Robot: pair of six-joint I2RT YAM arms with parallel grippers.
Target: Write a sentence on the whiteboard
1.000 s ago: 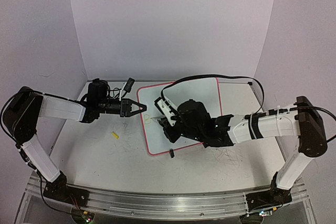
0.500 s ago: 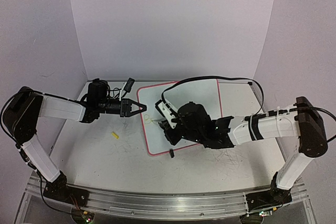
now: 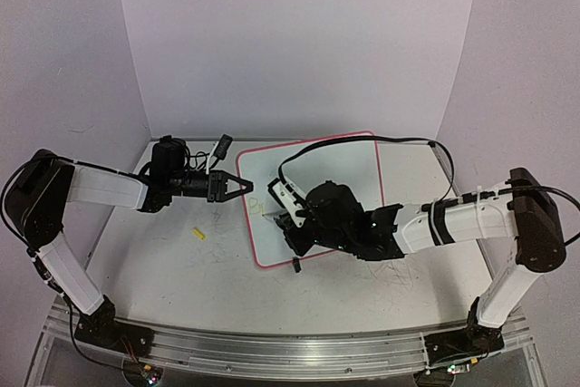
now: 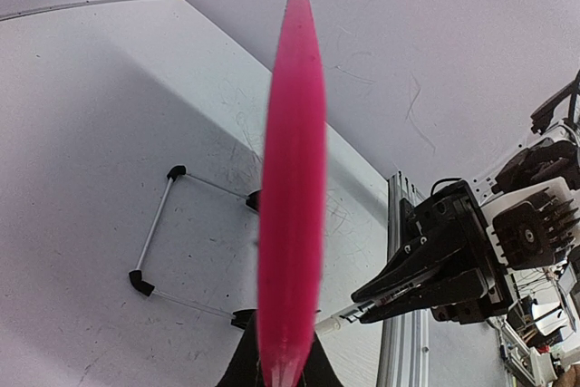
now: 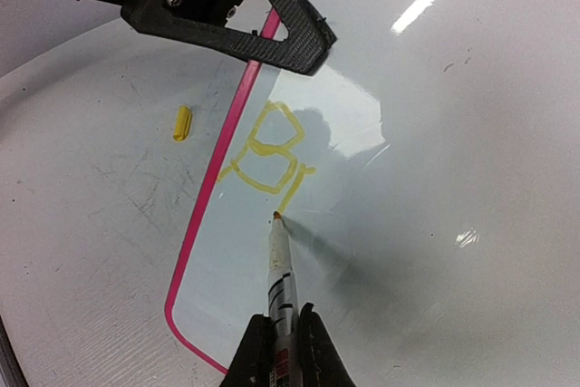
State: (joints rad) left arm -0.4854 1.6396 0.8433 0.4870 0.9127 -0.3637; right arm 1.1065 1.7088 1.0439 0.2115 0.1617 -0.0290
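The whiteboard [image 3: 349, 169] lies flat mid-table, white with a pink rim. My left gripper [image 3: 245, 186] is shut on its left edge; in the left wrist view the rim [image 4: 292, 178] runs edge-on out of the shut jaws [image 4: 288, 371]. My right gripper [image 5: 281, 325] is shut on a white marker [image 5: 282, 271], whose tip touches the board [image 5: 435, 178] just below the yellow strokes. Of the sentence [image 5: 267, 156] only a "B" and the start of a second letter show, faint in the top view [image 3: 256, 207]. The right gripper [image 3: 288, 224] hovers over the board's left part.
A yellow marker cap [image 3: 198, 234] lies on the scuffed table left of the board, also in the right wrist view [image 5: 182, 121]. A small black object [image 3: 221, 144] sits behind the left gripper. A thin rod frame [image 4: 154, 224] lies under the board. A black clip [image 3: 296, 266] marks the board's near edge.
My right wrist has shifted slightly toward the near edge with the marker, and its cable has sunk a little. The left arm and the board have stayed put.
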